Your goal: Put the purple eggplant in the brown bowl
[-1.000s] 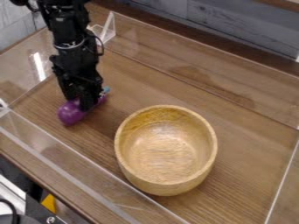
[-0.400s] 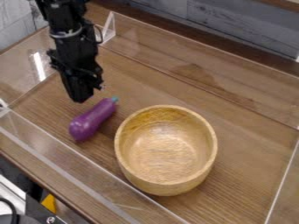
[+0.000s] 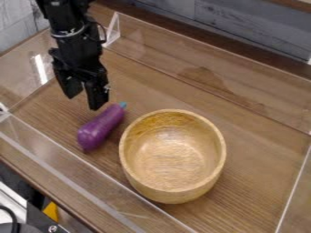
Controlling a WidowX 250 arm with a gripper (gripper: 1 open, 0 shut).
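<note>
Wooden table (image 3: 231,100), glossy purple eggplant (image 3: 101,126) lying loose

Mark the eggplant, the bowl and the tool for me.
eggplant (image 3: 101,126), camera view, middle of its purple body
bowl (image 3: 136,132), camera view, left part of its rim
tool (image 3: 83,92), camera view, between its open fingertips

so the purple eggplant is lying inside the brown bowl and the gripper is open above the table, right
Not quite. The camera view shows the purple eggplant lying on the table, to the left of the brown bowl, not inside it. The gripper is indeed open above the table.
</note>
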